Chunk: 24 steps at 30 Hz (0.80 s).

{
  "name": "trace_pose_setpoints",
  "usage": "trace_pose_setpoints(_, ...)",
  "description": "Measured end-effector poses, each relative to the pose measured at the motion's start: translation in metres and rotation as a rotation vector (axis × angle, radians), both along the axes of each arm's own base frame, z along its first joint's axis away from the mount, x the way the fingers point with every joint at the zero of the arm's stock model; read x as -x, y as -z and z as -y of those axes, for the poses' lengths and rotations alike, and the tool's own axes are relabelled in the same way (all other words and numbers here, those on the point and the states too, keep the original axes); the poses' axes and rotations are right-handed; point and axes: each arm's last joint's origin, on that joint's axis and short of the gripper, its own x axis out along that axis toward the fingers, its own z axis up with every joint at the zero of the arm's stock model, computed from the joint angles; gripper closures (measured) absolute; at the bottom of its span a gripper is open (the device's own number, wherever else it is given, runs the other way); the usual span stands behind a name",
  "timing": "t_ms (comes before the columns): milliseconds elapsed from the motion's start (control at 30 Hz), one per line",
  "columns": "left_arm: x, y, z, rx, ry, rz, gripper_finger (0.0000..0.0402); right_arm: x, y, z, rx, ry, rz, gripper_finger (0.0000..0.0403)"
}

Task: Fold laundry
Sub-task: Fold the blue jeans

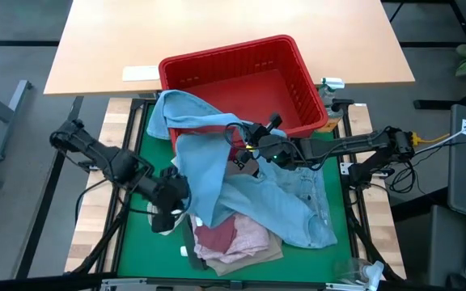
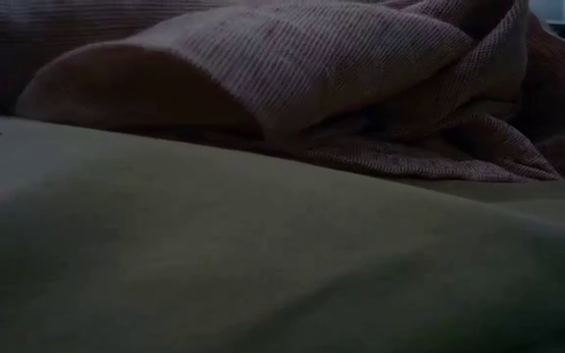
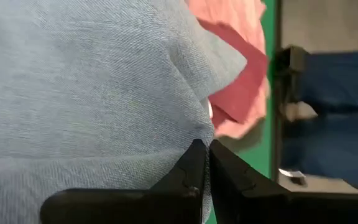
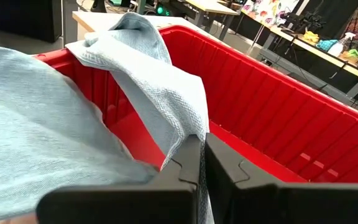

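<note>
High view shows the light blue denim jeans (image 1: 217,174) stretched between both arms over the green mat (image 1: 136,242) of the bench: one part hangs over the near rim of the red plastic basket (image 1: 298,69) at the bench's far edge, the rest trails down toward the near right corner of the mat. The left pincer (image 1: 172,190), near the mat's left edge, has its fingers pressed together on a fold of the denim, which the left wrist view confirms (image 3: 204,158). The right pincer (image 1: 253,144), just in front of the basket, is likewise pinching the denim, with cloth drawn between its closed fingers in the right wrist view (image 4: 201,152). Under the jeans at the near edge lies a crumpled heap of the mottled pink top (image 1: 241,234) on the beige trousers (image 1: 241,257), which fill the low view. By my reading the folding has barely begun: nothing lies flat or stacked, and every garment visible is yet to be folded. Open room is scarce; bare mat shows only along the left and right sides and at the near corners, the basket blocks the far edge, and the heap takes up the near middle, so the jeans would likely need that heap cleared before being spread.
</note>
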Motion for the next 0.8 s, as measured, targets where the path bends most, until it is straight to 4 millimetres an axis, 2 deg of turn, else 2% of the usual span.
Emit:
trace_pose_setpoints(167,0.005,-0.012,0.003,-0.168,-0.095,0.148,0.0398,0.0,0.0,0.0,0.0,0.0,0.0,0.0391)
trace_pose_setpoints(367,0.006,-0.046,-0.005,-0.3,-0.192,0.344,0.0399,0.0,0.0,0.0,0.004,-0.002,-0.004,0.0391)
trace_pose_setpoints(567,0.011,-0.084,-0.006,-0.266,-0.204,0.503,0.0399,0.0,0.0,0.0,0.018,-0.007,-0.018,0.0391)
trace_pose_setpoints(800,0.023,-0.111,-0.006,-0.262,-0.237,0.607,0.04,0.0,0.0,0.0,0.036,-0.014,-0.038,0.0391)
